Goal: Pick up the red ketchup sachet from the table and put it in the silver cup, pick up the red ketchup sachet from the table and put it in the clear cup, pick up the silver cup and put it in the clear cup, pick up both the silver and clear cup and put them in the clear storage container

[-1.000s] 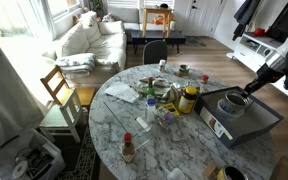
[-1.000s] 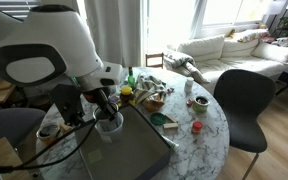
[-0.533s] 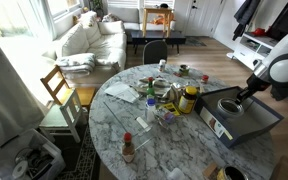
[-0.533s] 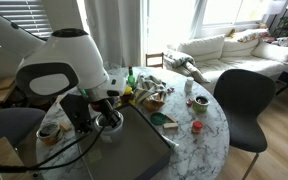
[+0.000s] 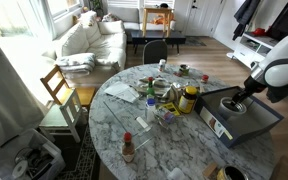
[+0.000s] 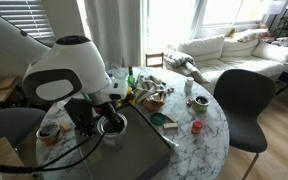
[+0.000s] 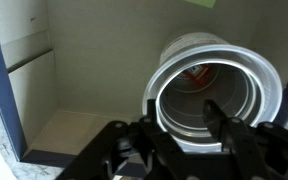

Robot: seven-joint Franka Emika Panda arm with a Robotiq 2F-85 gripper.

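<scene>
The clear cup [image 7: 268,62], whitish-rimmed, stands in the clear storage container [image 7: 54,130] with the silver cup [image 7: 246,112] nested inside it. A red ketchup sachet [image 7: 196,72] shows at the bottom of the silver cup. My gripper [image 7: 182,132] hangs just above the cups with its jaws apart, one finger [image 7: 144,138] outside the rim and the other inside. In both exterior views the gripper [image 5: 234,102] [image 6: 110,124] is low inside the clear container [image 5: 262,126] [image 6: 144,155], and it hides part of the cups.
A yellow-lidded jar [image 5: 189,98], a red-capped sauce bottle [image 5: 128,149] and several small items crowd the middle of the marble table [image 5: 174,150]. A green lid [image 6: 158,119] and a red piece [image 6: 195,127] lie beside the container. A dark chair [image 6: 249,100] stands at the table's edge.
My gripper came down with the nested cups into the container. Its jaws, shut on the cup rim before, have spread apart.
</scene>
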